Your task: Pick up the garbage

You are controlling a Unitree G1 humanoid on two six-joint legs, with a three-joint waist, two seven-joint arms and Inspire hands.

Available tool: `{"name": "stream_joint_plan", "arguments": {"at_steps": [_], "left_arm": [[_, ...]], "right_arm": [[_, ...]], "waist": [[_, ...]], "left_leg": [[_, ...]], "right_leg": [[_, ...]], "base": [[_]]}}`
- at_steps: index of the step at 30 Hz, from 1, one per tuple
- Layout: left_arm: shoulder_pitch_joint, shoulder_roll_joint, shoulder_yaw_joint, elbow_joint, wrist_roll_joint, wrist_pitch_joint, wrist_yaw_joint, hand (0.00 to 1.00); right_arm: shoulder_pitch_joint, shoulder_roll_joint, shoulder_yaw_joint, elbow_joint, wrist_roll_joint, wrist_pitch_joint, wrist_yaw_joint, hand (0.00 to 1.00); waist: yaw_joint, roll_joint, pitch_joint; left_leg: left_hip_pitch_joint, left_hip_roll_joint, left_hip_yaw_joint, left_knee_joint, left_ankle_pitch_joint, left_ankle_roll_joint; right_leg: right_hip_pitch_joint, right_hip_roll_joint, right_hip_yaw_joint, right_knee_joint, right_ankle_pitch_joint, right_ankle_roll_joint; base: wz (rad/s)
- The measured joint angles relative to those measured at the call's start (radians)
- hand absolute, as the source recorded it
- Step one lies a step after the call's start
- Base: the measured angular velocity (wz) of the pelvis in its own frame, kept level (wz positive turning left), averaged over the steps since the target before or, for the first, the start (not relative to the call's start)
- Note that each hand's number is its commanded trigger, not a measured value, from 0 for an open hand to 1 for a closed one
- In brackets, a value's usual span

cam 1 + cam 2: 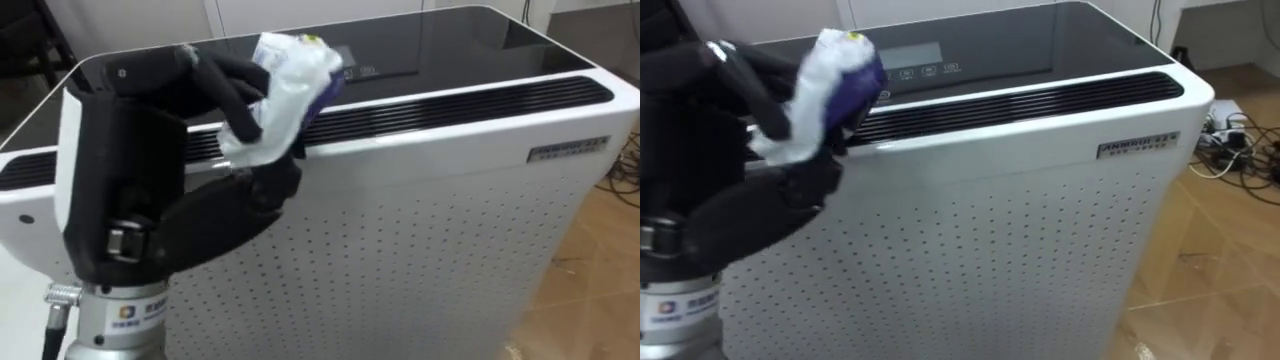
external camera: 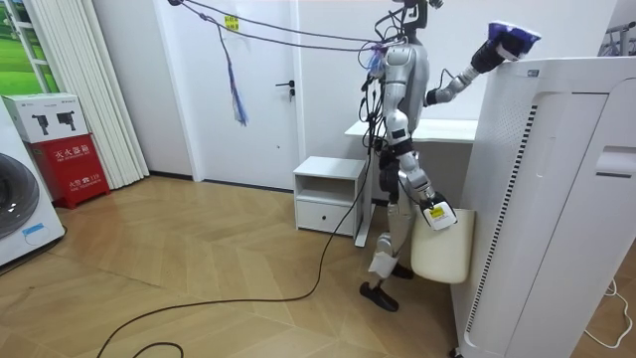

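Wooden floor [image 1: 600, 280] and a big white perforated appliance [image 1: 430, 230] right in front of the robot, that's the backdrop. The garbage [image 1: 285, 85], a crumpled white-and-purple wrapper, isn't lying on anything. It's clamped in the left hand [image 1: 140, 170], with the black fingers [image 1: 225, 80] curled over it from the 9 o'clock side and the thumb below. Its long axis runs roughly 7 to 1 o'clock in the left eye view. The free end pokes toward 1, past the slatted vent [image 1: 460, 100], over the glossy black top [image 1: 450, 40]. Can't tell if it brushes the top or hangs just above it.

So the pick looks done to me, and what matters next is where it goes. The room view helps here: there's a cream bin [image 2: 442, 244] down by the robot's leg, about 7 o'clock from the raised wrapper and well apart. The right hand [image 2: 434, 211] is at the bin's rim, but I can't tell whether those fingers are gripping. The eye views give the left-hand grip up close, which the room view doesn't.
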Motion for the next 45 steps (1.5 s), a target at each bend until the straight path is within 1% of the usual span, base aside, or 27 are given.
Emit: {"name": "stream_joint_plan", "arguments": {"at_steps": [1,2,3,5,6,7,8,9,10,11,12,13,16,19,21,22,24,25,26,30,33,34,35,37,39,41,45], "left_arm": [[0.001,-0.001,-0.016,-0.001,-0.081,0.003,-0.073,1.0],[0.008,-0.001,-0.034,-0.001,-0.141,0.015,-0.14,1.0],[0.01,-0.002,-0.045,-0.003,-0.166,0.023,-0.167,1.0],[0.018,-0.003,-0.112,-0.02,-0.288,0.091,-0.287,1.0],[0.018,-0.003,-0.124,-0.02,-0.308,0.113,-0.319,1.0],[0.019,-0.002,-0.143,-0.014,-0.346,0.17,-0.376,1.0],[0.025,0.001,-0.153,-0.003,-0.375,0.234,-0.423,1.0],[0.028,0.004,-0.155,0.0,-0.387,0.265,-0.441,1.0],[0.029,0.004,-0.154,0.005,-0.409,0.315,-0.474,1.0],[0.029,0.006,-0.153,0.009,-0.43,0.348,-0.503,1.0],[0.029,0.005,-0.153,0.009,-0.44,0.359,-0.518,1.0],[0.026,0.003,-0.152,0.008,-0.462,0.38,-0.548,1.0],[-0.01,-0.011,-0.149,0.008,-0.5,0.421,-0.592,1.0],[-0.051,-0.037,-0.144,0.008,-0.52,0.45,-0.616,1.0],[-0.06,-0.048,-0.141,0.008,-0.521,0.464,-0.627,1.0],[-0.061,-0.055,-0.141,0.008,-0.521,0.474,-0.631,1.0],[-0.061,-0.059,-0.14,0.008,-0.521,0.491,-0.641,1.0],[-0.062,-0.06,-0.138,0.008,-0.52,0.495,-0.652,1.0],[-0.062,-0.06,-0.132,0.008,-0.52,0.503,-0.669,1.0],[-0.061,-0.053,-0.103,0.015,-0.519,0.505,-0.729,1.0],[-0.041,-0.041,-0.102,0.034,-0.516,0.506,-0.769,1.0],[-0.032,-0.03,-0.101,0.049,-0.513,0.507,-0.785,1.0],[-0.019,-0.019,-0.102,0.073,-0.497,0.507,-0.799,1.0],[0.0,-0.018,-0.102,0.117,-0.434,0.508,-0.808,1.0],[0.016,-0.02,-0.102,0.157,-0.371,0.51,-0.808,1.0],[0.022,-0.021,-0.102,0.2,-0.305,0.51,-0.808,1.0],[0.025,-0.022,-0.104,0.251,-0.267,0.507,-0.814,1.0]], "right_arm": [[-0.005,0.001,0.0,0.0,0.0,0.007,0.004,1.0],[-0.01,0.003,0.0,0.0,0.0,0.018,0.004,1.0],[-0.013,0.003,-0.001,-0.002,0.0,0.023,0.004,1.0],[-0.014,0.005,-0.001,-0.014,0.0,0.026,0.003,1.0],[-0.014,0.006,-0.001,-0.018,0.0,0.028,0.003,1.0],[-0.016,0.007,-0.001,-0.029,0.0,0.037,0.002,1.0],[-0.021,0.008,-0.001,-0.036,0.0,0.044,0.002,1.0],[-0.025,0.009,-0.001,-0.039,0.0,0.046,0.002,1.0],[-0.027,0.012,0.0,-0.047,0.0,0.047,0.002,1.0],[-0.026,0.014,0.0,-0.052,0.0,0.056,0.003,1.0],[-0.026,0.014,0.0,-0.054,0.0,0.062,0.003,1.0],[-0.026,0.013,0.0,-0.054,0.0,0.069,0.003,1.0],[-0.028,0.014,0.003,-0.045,0.0,0.081,0.002,1.0],[-0.035,0.016,0.013,-0.044,0.002,0.09,0.002,1.0],[-0.04,0.018,0.018,-0.044,0.002,0.103,0.002,1.0],[-0.046,0.019,0.023,-0.043,0.002,0.112,0.002,1.0],[-0.051,0.02,0.029,-0.043,0.004,0.114,-0.001,1.0],[-0.054,0.024,0.029,-0.045,0.005,0.116,-0.002,1.0],[-0.053,0.027,0.028,-0.049,0.005,0.12,-0.002,1.0],[-0.053,0.028,0.027,-0.061,0.005,0.127,0.003,1.0],[-0.052,0.029,0.027,-0.061,0.005,0.132,0.004,1.0],[-0.052,0.03,0.027,-0.061,0.006,0.132,0.003,1.0],[-0.052,0.03,0.027,-0.059,0.006,0.132,0.002,1.0],[-0.052,0.028,0.027,-0.055,0.006,0.131,-0.003,1.0],[-0.052,0.029,0.028,-0.045,0.005,0.131,-0.01,1.0],[-0.056,0.027,0.027,-0.042,0.005,0.13,-0.015,1.0],[-0.058,0.024,0.027,-0.042,0.006,0.122,-0.021,1.0]], "waist": [[0.001,-0.005,-0.001],[0.001,-0.007,-0.0027],[0.001,-0.008,-0.0031],[-0.004,-0.007,-0.0034],[-0.007,-0.007,-0.0038],[-0.014,-0.007,-0.0043],[-0.023,-0.002,-0.0071],[-0.03,0.002,-0.0095],[-0.033,0.003,-0.0103],[-0.034,0.002,-0.0095],[-0.034,0.002,-0.0096],[-0.035,0.003,-0.0101],[-0.032,0.004,-0.0102],[-0.032,0.003,-0.0089],[-0.033,0.002,-0.008],[-0.03,0.0,-0.0063],[-0.026,-0.003,-0.0023],[-0.025,-0.005,0.0031],[-0.025,-0.007,0.0064],[-0.014,-0.008,0.0072],[-0.003,-0.008,0.0073],[-0.001,-0.007,0.0073],[0.0,-0.005,0.0068],[0.0,0.0,0.0081],[0.0,0.005,0.0067],[0.009,0.009,0.0062],[0.017,0.017,0.0071]], "left_leg": [[0.0,-0.001,0.0,0.0,0.002,0.001],[0.002,-0.003,0.0,0.0,0.003,0.003],[0.003,-0.003,0.001,0.0,0.004,0.004],[-0.005,0.0,0.011,0.008,0.005,0.006],[-0.01,0.0,0.012,0.01,0.005,0.006],[-0.019,0.001,0.014,0.013,0.005,0.006],[-0.032,0.002,0.014,0.014,0.006,0.008],[-0.039,0.002,0.014,0.014,0.007,0.008],[-0.051,0.004,0.017,0.013,0.007,0.008],[-0.056,0.006,0.023,0.013,0.008,0.008],[-0.059,0.007,0.025,0.014,0.008,0.008],[-0.065,0.007,0.029,0.014,0.008,0.008],[-0.068,0.013,0.052,0.015,0.008,0.01],[-0.069,0.014,0.057,0.013,0.008,0.01],[-0.068,0.015,0.06,0.01,0.008,0.01],[-0.067,0.015,0.064,0.009,0.008,0.01],[-0.066,0.016,0.069,0.009,0.008,0.01],[-0.066,0.016,0.069,0.009,0.008,0.01],[-0.067,0.016,0.069,0.009,0.008,0.01],[-0.074,0.016,0.069,0.007,0.007,0.009],[-0.074,0.015,0.069,0.007,0.007,0.009],[-0.074,0.015,0.069,0.008,0.007,0.009],[-0.074,0.015,0.068,0.008,0.007,0.009],[-0.076,0.016,0.067,0.009,0.007,0.009],[-0.082,0.017,0.067,0.012,0.007,0.009],[-0.104,0.018,0.067,0.016,0.008,0.007],[-0.143,0.02,0.067,0.036,0.01,0.005]], "right_leg": [[0.001,0.0,0.002,-0.001,0.003,0.002],[0.001,0.0,0.008,-0.001,0.005,0.005],[0.001,0.0,0.011,-0.001,0.006,0.006],[-0.001,0.001,0.015,-0.006,0.012,0.016],[-0.003,0.002,0.015,-0.006,0.014,0.018],[-0.011,0.003,0.016,-0.006,0.019,0.019],[-0.024,0.004,0.019,-0.005,0.024,0.019],[-0.03,0.005,0.02,-0.004,0.028,0.018],[-0.045,0.007,0.025,-0.001,0.035,0.012],[-0.056,0.009,0.036,-0.001,0.04,0.007],[-0.059,0.009,0.038,-0.001,0.042,0.007],[-0.061,0.01,0.041,-0.001,0.042,0.006],[-0.07,0.009,0.049,0.004,0.046,0.002],[-0.07,0.009,0.05,0.002,0.046,0.002],[-0.071,0.009,0.052,0.0,0.043,0.001],[-0.073,0.01,0.058,0.0,0.042,0.001],[-0.074,0.011,0.06,-0.003,0.041,0.0],[-0.076,0.01,0.06,-0.003,0.037,-0.001],[-0.078,0.01,0.06,-0.001,0.034,-0.001],[-0.091,0.009,0.057,0.003,0.028,-0.002],[-0.09,0.008,0.056,0.009,0.026,-0.004],[-0.091,0.006,0.055,0.015,0.023,-0.005],[-0.09,0.006,0.051,0.016,0.022,-0.005],[-0.091,0.006,0.046,0.017,0.021,-0.006],[-0.095,0.007,0.044,0.018,0.02,-0.006],[-0.122,0.006,0.044,0.033,0.019,-0.006],[-0.155,0.006,0.041,0.047,0.021,-0.009]], "base": [[0.0],[0.0],[-0.05],[-0.06],[-0.03],[-0.04],[-0.05],[-0.11],[-0.16],[-0.18],[-0.13],[-0.14],[-0.15],[-0.03],[-0.03],[-0.08],[-0.04],[0.04],[0.05],[0.01],[0.0],[0.05],[0.07],[0.08],[0.08],[0.02],[0.01]]}}
